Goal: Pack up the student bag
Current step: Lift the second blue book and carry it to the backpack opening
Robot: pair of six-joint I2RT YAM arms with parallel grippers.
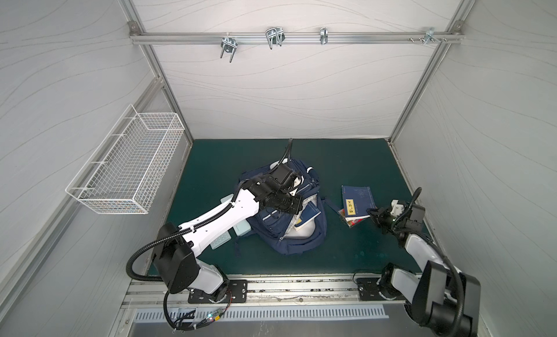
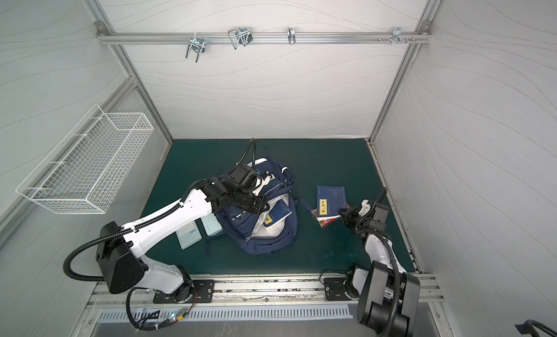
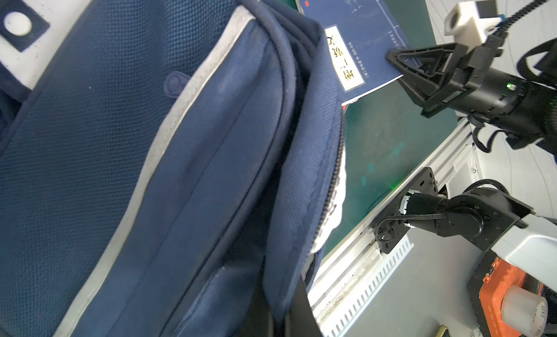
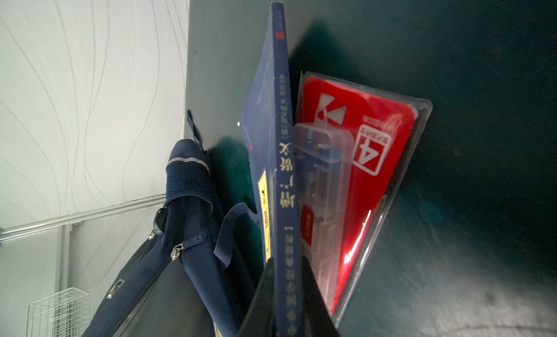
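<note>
— On the left wall, what hangs?
— A white wire basket (image 1: 126, 169), on pale panels with wavy lines. Aluminium posts frame the booth, and a rail (image 1: 301, 37) with hooks (image 1: 274, 37) crosses the back wall.
— And below?
— A dark green worktop (image 1: 346, 163), smudged pale toward the front. A calculator (image 2: 189, 236) and a pale box (image 2: 211, 227) lie just left of the bag (image 1: 289, 239), which slumps mid-worktop, mouth unzipped, a packed book (image 1: 310, 216) poking out.
— The pincers?
— The left pincer (image 1: 297, 208) is clenched at the bag's open rim; whether it pinches fabric, I cannot tell. Right of the bag, the right pincer (image 1: 371, 213) grasps a corner of the book (image 1: 357, 198), which lies over a red pack (image 4: 376, 145).
</note>
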